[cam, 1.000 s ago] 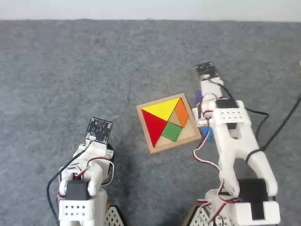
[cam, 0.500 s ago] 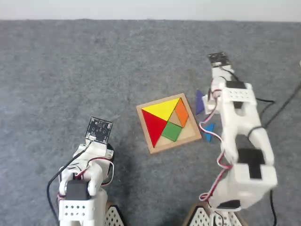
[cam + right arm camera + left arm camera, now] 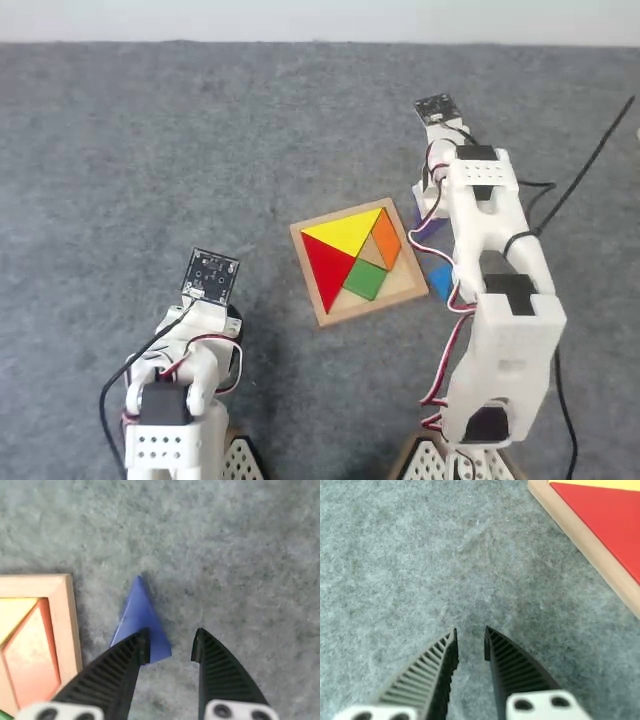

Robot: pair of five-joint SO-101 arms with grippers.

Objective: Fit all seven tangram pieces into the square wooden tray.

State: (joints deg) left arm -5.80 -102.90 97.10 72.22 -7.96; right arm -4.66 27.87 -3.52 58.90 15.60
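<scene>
The square wooden tray (image 3: pixel 322 300) lies mid-table and holds a yellow triangle (image 3: pixel 345 235), a red triangle (image 3: pixel 328 265), an orange piece (image 3: pixel 386 238) and a green square (image 3: pixel 366 280); bare wood shows along its right side. My right arm (image 3: pixel 480 200) stretches over the carpet just right of the tray. My right gripper (image 3: pixel 170 640) is open, one finger over the edge of a violet-blue triangle (image 3: pixel 140 617) lying beside the tray's corner (image 3: pixel 62 587). A brighter blue piece (image 3: pixel 440 282) lies by the tray's right corner. My left gripper (image 3: pixel 470 632) hangs slightly open over bare carpet.
Grey carpet covers the whole table. The left arm (image 3: pixel 185 370) sits folded at the front left, with the tray's edge (image 3: pixel 580 535) and the red triangle (image 3: pixel 615 515) ahead of it. Cables trail off the right arm toward the right edge.
The right arm has swung out and back, ending stretched farther across the table beside the tray. The left arm and the pieces in the tray have not moved.
</scene>
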